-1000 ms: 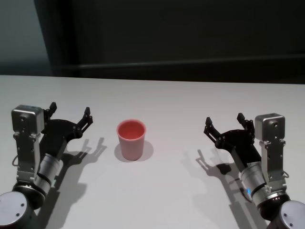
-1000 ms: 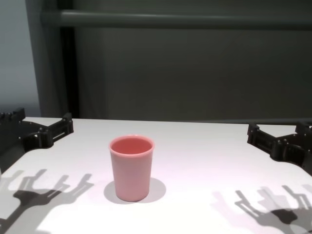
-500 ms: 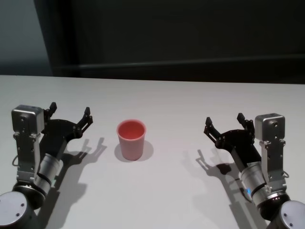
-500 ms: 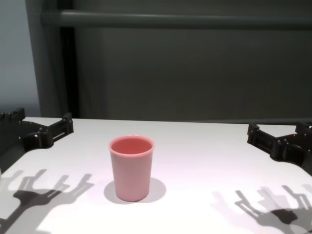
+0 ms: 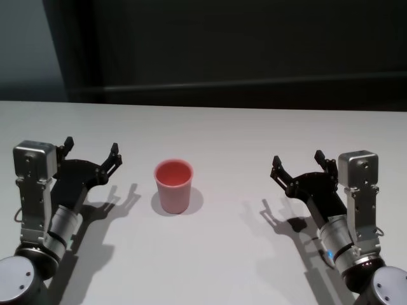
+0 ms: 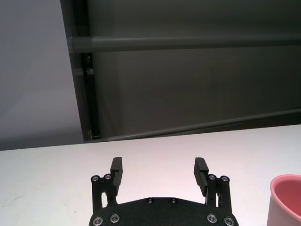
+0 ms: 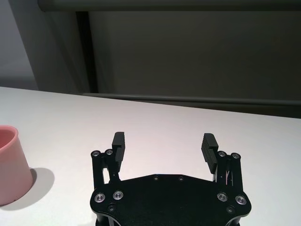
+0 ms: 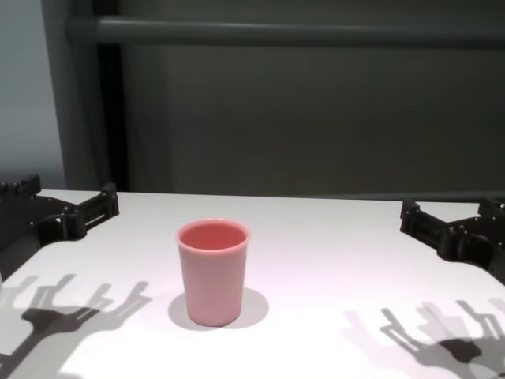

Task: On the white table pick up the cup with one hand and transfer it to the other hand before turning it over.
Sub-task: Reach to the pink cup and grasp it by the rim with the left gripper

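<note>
The salmon-pink cup (image 5: 173, 185) stands upright, mouth up, on the white table (image 5: 216, 133), a little left of centre; it also shows in the chest view (image 8: 212, 271), in the left wrist view (image 6: 286, 200) and in the right wrist view (image 7: 12, 165). My left gripper (image 5: 91, 154) is open and empty above the table, to the cup's left, apart from it. My right gripper (image 5: 297, 165) is open and empty, farther off to the cup's right. Both grippers also show in their own wrist views, the left (image 6: 158, 170) and the right (image 7: 163, 143).
A dark wall with a horizontal rail (image 8: 276, 31) stands behind the table's far edge. The grippers cast shadows (image 8: 71, 312) on the tabletop near the front.
Nothing about the cup or the grippers' opening has changed; in the head view everything sits a few pixels lower and to the left.
</note>
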`<state>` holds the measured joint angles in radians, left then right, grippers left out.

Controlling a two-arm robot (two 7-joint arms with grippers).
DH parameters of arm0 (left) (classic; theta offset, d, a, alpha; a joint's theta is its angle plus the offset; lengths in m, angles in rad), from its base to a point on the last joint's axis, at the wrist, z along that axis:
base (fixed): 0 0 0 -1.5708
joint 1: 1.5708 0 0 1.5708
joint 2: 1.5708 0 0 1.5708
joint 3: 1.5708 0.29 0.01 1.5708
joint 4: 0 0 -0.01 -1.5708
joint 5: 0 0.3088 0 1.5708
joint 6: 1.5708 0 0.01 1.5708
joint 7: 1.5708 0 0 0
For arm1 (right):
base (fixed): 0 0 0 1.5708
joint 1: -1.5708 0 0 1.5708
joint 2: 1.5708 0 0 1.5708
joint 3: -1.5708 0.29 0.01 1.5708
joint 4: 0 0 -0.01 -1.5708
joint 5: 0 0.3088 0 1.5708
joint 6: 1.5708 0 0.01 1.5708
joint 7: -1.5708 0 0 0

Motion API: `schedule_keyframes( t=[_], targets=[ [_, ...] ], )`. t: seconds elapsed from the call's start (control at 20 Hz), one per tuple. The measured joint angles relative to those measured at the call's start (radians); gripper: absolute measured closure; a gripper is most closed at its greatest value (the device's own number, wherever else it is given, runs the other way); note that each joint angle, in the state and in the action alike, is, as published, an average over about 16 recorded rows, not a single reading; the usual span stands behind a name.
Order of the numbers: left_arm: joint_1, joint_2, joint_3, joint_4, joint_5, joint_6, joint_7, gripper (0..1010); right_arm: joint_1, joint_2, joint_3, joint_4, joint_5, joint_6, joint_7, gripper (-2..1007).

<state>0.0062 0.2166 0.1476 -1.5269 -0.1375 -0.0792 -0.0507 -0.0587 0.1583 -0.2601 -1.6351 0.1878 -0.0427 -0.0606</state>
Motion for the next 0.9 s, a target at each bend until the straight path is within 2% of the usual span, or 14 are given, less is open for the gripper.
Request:
schedule_keyframes(
  t=[0.9],
  targets=[
    [0.0,0.0,0.0,0.0,0.0,0.0,0.0,9,0.0,0.0,0.0,0.0,0.0,0.0,0.0,3]
  ],
)
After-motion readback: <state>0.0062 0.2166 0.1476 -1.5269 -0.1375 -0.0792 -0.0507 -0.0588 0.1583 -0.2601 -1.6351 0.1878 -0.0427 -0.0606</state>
